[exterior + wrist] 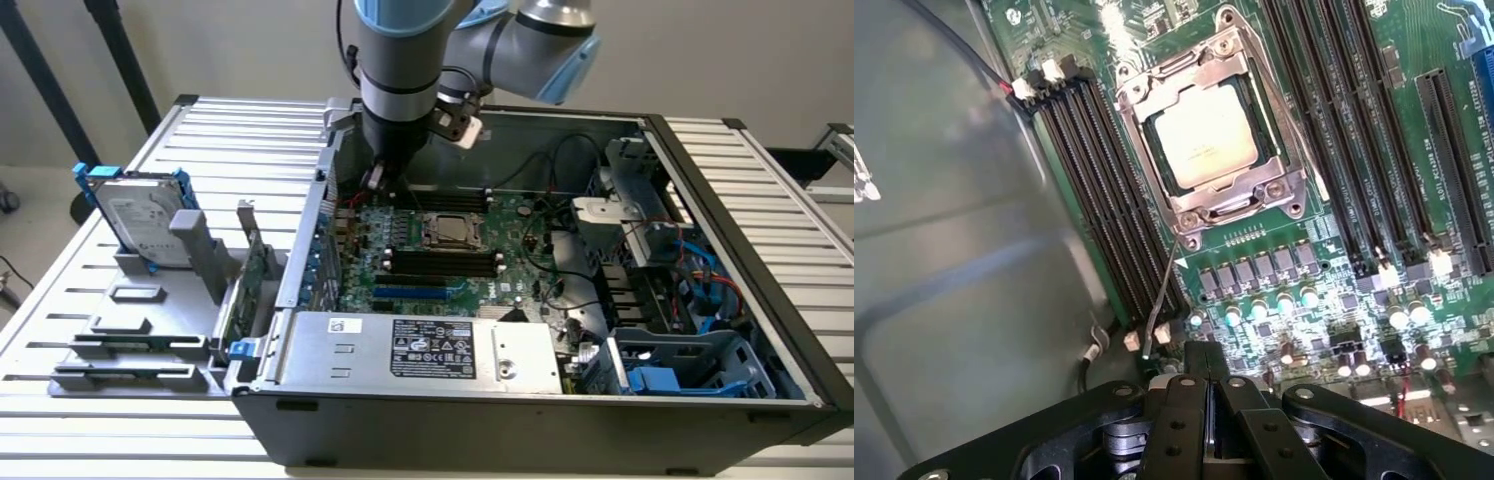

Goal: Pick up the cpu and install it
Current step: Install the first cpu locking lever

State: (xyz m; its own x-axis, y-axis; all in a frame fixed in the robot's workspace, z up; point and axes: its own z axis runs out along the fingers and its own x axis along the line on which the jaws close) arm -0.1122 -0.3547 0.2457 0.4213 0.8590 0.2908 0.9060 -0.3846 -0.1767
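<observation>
The small flat square cpu with a dull silver metal top [1206,138] sits inside the metal-framed socket on the green motherboard [1274,235], within the open grey steel computer case [534,430]. In the exterior view, the black gripper [1204,350] hangs over the board at eleven o'clock from the cpu. Its jaws are pressed together and grip nothing. A silver power-supply box [420,350] lies at six o'clock.
</observation>
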